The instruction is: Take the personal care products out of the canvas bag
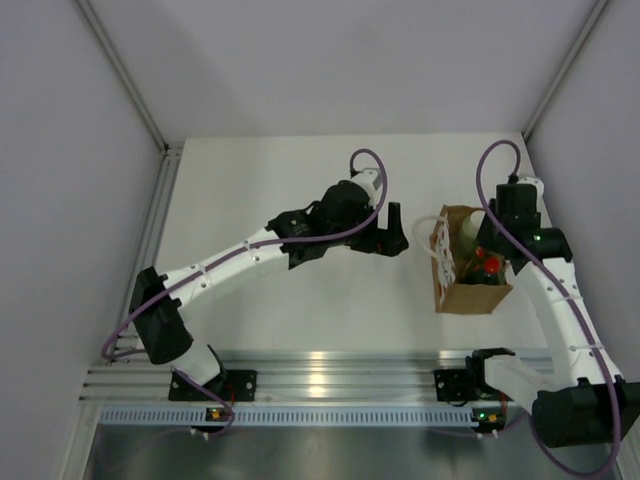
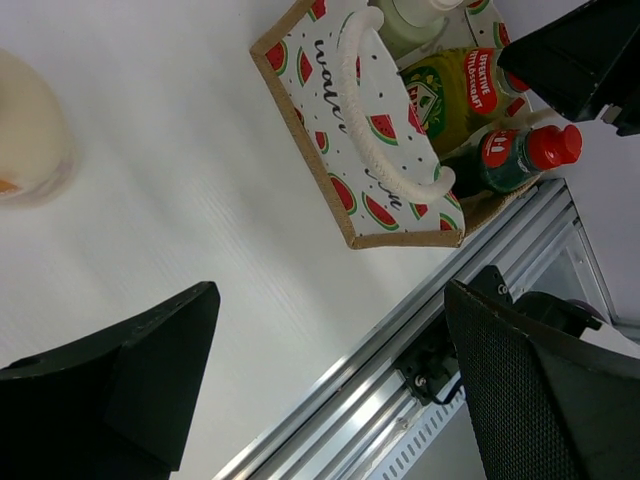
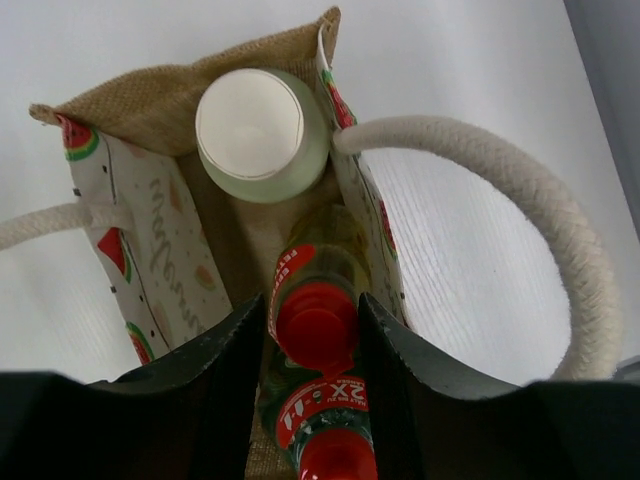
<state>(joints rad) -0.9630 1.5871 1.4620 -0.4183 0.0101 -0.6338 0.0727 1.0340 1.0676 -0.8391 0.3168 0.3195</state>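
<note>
Inside the canvas bag (image 1: 472, 298), the right gripper (image 3: 312, 315) straddles the yellow bottle (image 3: 335, 245) at its cap; whether it grips is unclear. The left gripper (image 2: 330, 340) gapes wide beside the bag.

Top view: canvas bag (image 1: 470, 297) sits right of centre on the table (image 1: 300, 300), my right gripper (image 1: 487, 256) over its mouth. Three bottles (image 3: 318, 300) inside, in a row. Pump bottle (image 1: 402, 240) is outside, left of bag, beside my left gripper (image 1: 391, 231).

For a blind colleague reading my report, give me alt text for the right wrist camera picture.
The right tool reaches down into the open canvas bag, its fingers flanking the red cap of a yellow bottle. A white-capped bottle stands beyond, another red-capped bottle nearer.
</note>
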